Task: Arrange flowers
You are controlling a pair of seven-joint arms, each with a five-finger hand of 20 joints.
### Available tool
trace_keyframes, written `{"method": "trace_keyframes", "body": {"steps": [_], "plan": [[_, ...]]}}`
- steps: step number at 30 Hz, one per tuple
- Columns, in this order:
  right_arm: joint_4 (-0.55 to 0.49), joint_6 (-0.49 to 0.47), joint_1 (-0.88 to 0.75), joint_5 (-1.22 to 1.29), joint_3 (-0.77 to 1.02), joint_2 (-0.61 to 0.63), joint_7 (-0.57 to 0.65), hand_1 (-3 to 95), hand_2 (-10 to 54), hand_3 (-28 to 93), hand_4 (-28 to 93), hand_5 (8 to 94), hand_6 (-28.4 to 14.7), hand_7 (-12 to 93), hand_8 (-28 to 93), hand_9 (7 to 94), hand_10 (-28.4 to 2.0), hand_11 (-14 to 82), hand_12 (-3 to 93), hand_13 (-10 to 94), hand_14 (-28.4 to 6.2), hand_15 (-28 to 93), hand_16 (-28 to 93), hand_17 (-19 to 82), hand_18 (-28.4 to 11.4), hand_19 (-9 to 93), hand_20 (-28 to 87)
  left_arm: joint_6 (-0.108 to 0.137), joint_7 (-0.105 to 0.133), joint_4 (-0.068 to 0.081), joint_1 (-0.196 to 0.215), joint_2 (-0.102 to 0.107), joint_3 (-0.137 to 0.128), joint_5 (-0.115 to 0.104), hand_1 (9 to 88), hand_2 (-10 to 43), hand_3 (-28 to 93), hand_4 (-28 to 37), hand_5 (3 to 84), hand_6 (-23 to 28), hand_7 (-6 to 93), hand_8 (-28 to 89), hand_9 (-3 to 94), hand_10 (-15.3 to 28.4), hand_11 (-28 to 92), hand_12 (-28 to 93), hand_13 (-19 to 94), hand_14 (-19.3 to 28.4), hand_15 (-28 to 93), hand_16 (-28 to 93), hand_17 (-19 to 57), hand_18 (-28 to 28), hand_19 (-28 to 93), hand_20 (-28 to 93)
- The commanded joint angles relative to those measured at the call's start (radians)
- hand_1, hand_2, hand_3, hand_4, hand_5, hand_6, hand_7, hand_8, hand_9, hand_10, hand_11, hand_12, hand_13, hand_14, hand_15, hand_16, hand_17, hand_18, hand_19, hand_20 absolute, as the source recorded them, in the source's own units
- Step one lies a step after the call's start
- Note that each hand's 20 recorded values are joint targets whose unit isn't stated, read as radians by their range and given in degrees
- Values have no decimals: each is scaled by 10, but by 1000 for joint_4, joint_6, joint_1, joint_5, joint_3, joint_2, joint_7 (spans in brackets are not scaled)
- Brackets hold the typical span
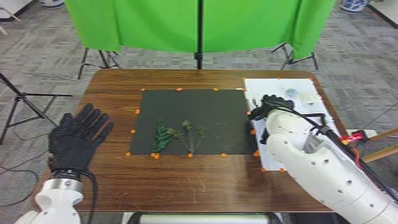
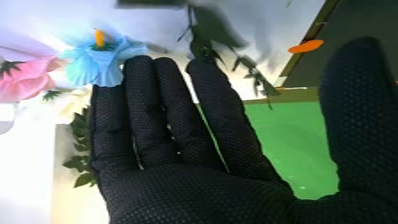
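Holds the right robot hand (image 2: 191, 192) wide by the blue flower (image 2: 102, 62), likely for picking; rests the left robot hand (image 1: 73, 142), fingers straight, beside the dark mat (image 1: 191, 107), probably leaving room.

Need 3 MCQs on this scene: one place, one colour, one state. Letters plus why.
1. Where is the dense green sprig?
A) on the floor
B) on the dark mat
C) in the left hand

2. What colour are the petals of the flower by the right hand's fingertips?
A) blue
B) red
C) purple

3. How is the left hand?
A) in a fist
B) gripping a stem
C) fingers straight

Key:
1 B: the head view shows it lying toward the mat's near edge.
2 A: the right wrist view shows light blue petals round an orange centre.
3 C: its fingers extend forward, with nothing in them.
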Motion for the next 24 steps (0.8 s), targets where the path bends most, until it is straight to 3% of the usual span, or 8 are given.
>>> {"method": "trace_keyframes", "body": {"steps": [1, 3, 5, 7, 11, 17, 24], "plan": [[49, 22, -14, -51, -24, -9, -32, 404, -95, 753, -260, 611, -95, 156, -76, 567, -239, 175, 183, 366, -240, 521, 117, 168, -277, 680, 176, -10, -24, 8, 11, -17, 11, -4, 306, 132, 733, -283, 487, 69, 213, -105, 425, 146, 286, 134, 332, 140, 436, -61, -30, 141, 337, 137], [64, 35, -17, -80, -41, -10, -40, 477, -95, 774, -275, 631, -69, 210, -85, 618, -213, 192, 185, 444, -208, 516, 134, 200, -272, 695, 183, -12, -26, 7, 13, -18, 9, -4, 306, 132, 733, -283, 487, 69, 212, -105, 425, 146, 286, 135, 332, 140, 436, -62, -30, 141, 337, 136], [69, 80, -27, -114, -59, 3, -61, 538, -95, 741, -280, 650, -57, 231, 38, 666, -188, 206, 206, 495, -186, 512, 165, 215, -266, 696, 194, -15, -29, 11, 8, -18, 9, -2, 306, 132, 733, -283, 487, 69, 211, -105, 425, 147, 286, 135, 331, 141, 436, -62, -30, 141, 337, 137], [73, 116, -40, -174, -73, 13, -96, 577, -95, 705, -282, 667, -47, 251, 91, 705, -165, 183, 271, 526, -166, 503, 220, 224, -262, 695, 203, -19, -33, 10, 12, -20, 6, 0, 305, 132, 734, -283, 487, 69, 211, -105, 425, 146, 285, 134, 331, 141, 436, -61, -30, 141, 337, 137], [73, 129, -53, -194, -75, 18, -114, 631, -95, 671, -281, 718, -12, 336, 131, 807, -113, 124, 416, 602, -92, 468, 379, 248, -246, 693, 223, -18, -38, 10, 12, -21, 6, -3, 305, 132, 734, -283, 486, 69, 210, -104, 424, 147, 285, 135, 331, 140, 435, -62, -30, 140, 337, 137], [73, 195, -63, -231, -83, 29, -136, 641, -95, 677, -282, 746, -3, 368, 143, 833, -109, 134, 448, 627, -85, 460, 413, 249, -242, 686, 229, -21, -40, 12, 17, -26, 4, -7, 305, 131, 734, -283, 484, 70, 208, -103, 423, 148, 283, 134, 330, 141, 436, -61, -30, 140, 339, 137], [19, 342, -50, -263, -85, 73, -114, 638, -95, 696, -282, 757, -6, 362, 160, 841, -111, 132, 457, 636, -88, 456, 424, 249, -241, 677, 231, -21, -30, 7, 32, -25, 0, -9, 305, 130, 734, -283, 484, 70, 206, -103, 423, 147, 283, 135, 330, 141, 435, -61, -31, 141, 339, 136]]}}
